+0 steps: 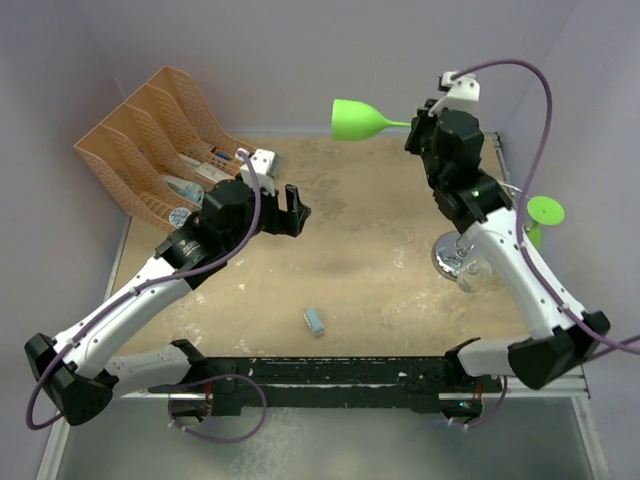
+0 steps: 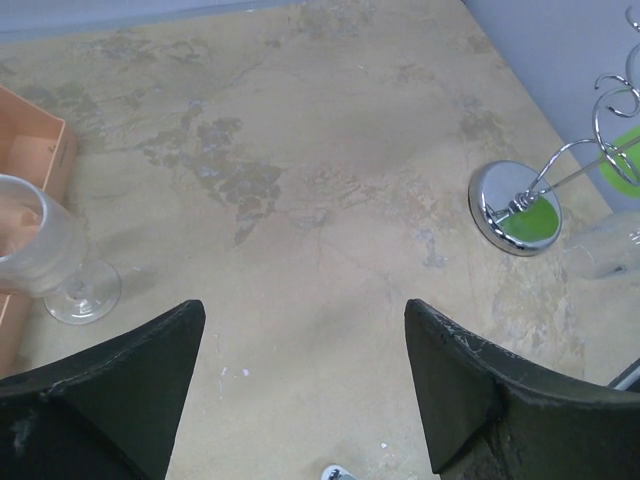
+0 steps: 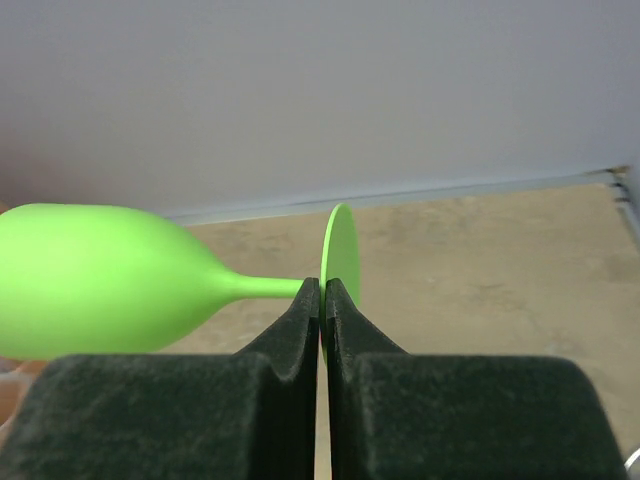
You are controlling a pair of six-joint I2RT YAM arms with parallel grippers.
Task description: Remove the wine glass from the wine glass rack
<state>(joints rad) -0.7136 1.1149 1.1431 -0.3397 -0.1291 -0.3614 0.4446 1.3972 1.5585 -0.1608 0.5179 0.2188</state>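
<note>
My right gripper (image 1: pixel 415 125) is shut on the round foot of a bright green wine glass (image 1: pixel 355 120) and holds it sideways in the air over the far edge of the table, bowl pointing left. In the right wrist view the fingers (image 3: pixel 322 290) pinch the foot disc edge-on, with the bowl (image 3: pixel 90 280) at the left. The chrome wine glass rack (image 1: pixel 462 262) stands at the right, partly hidden behind the right arm; its mirror base (image 2: pixel 510 205) and curled wires also show in the left wrist view. My left gripper (image 1: pixel 293 210) is open and empty above the table (image 2: pixel 300 200), left of the middle.
A second green glass foot (image 1: pixel 545 210) shows at the rack by the right wall. An orange file organizer (image 1: pixel 150 140) stands at the back left, with a clear glass (image 2: pixel 45 250) beside it. Another clear glass (image 2: pixel 610 245) sits near the rack. A small blue-white object (image 1: pixel 316 321) lies near the front.
</note>
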